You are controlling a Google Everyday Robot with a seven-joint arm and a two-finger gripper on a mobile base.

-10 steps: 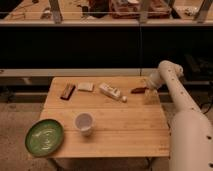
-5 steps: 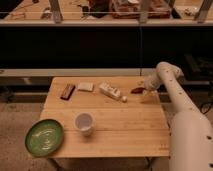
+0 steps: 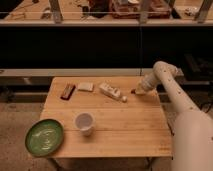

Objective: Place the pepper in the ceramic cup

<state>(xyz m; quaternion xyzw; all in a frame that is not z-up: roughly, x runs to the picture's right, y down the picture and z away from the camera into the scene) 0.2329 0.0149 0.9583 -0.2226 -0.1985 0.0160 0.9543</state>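
The pepper [image 3: 133,92] is a small dark red piece lying on the wooden table [image 3: 125,130] near its far right edge. My gripper [image 3: 139,90] is low over the table, right at the pepper's right end; contact cannot be made out. The ceramic cup [image 3: 84,122] is a small white round cup standing upright on the front left part of the table, well away from the gripper, and it looks empty.
A green round plate [image 3: 44,137] sits at the front left corner. A dark brown bar [image 3: 67,91], a pale flat packet [image 3: 85,86] and a white bottle lying on its side [image 3: 111,91] line the far side. Dark shelving stands behind the table.
My gripper has moved left along the far right edge of the table and now reaches the pepper. The pepper, the cup and the other objects have not moved.
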